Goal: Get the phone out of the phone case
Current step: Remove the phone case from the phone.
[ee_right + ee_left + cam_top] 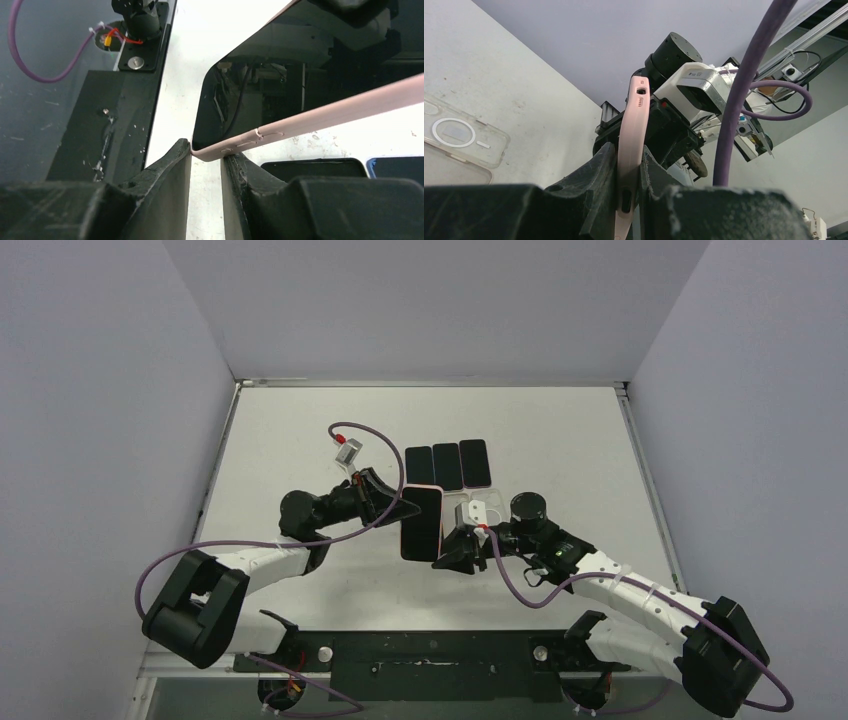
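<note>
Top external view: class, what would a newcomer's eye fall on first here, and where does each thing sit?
The pink-cased phone at mid-table stands out first, held up between the left gripper and the right gripper, both clamped on it. Just behind it, three dark phone-shaped slabs lie in a row. A clear case lies beside the right gripper.
</note>
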Tool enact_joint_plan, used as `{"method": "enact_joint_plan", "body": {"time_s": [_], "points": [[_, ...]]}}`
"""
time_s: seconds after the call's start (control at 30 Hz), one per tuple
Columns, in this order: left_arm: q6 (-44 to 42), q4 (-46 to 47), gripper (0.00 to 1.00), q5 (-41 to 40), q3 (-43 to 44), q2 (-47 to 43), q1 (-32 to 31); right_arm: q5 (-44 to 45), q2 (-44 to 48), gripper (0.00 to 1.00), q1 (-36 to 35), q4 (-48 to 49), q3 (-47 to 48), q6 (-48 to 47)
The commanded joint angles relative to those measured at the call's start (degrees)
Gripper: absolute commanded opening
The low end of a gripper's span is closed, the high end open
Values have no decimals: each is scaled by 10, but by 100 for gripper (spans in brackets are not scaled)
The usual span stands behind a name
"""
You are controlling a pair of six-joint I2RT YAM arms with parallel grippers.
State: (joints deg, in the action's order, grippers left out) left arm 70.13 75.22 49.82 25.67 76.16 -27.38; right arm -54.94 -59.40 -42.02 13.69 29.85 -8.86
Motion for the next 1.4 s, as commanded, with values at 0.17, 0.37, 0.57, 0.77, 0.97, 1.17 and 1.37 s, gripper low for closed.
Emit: {"method": "enact_joint_plan", "body": {"time_s": [0.17, 0.37, 0.57, 0.77, 0.97, 1.17, 1.37], "points": [[123, 117, 0, -25, 15, 22, -35, 44, -41, 0, -1, -81, 70, -193], [111, 103, 0, -24, 13, 13, -36, 62, -50, 0, 0, -74, 82, -195], [47, 26, 0, -34, 7, -21, -21, 57, -26, 10, 5, -63, 56, -134], [-86, -125, 0, -67, 23, -76, -6, 57, 27, 38, 8, -12, -5, -26], [-138, -163, 0, -81, 34, -103, -7, 23, 41, 58, 9, 76, -39, 71], [-151, -161, 0, -86, 30, -110, -11, -4, 25, 59, 8, 201, -57, 174], [-147, -137, 0, -88, 32, -102, -26, 6, -10, 58, 8, 232, -51, 203]]}}
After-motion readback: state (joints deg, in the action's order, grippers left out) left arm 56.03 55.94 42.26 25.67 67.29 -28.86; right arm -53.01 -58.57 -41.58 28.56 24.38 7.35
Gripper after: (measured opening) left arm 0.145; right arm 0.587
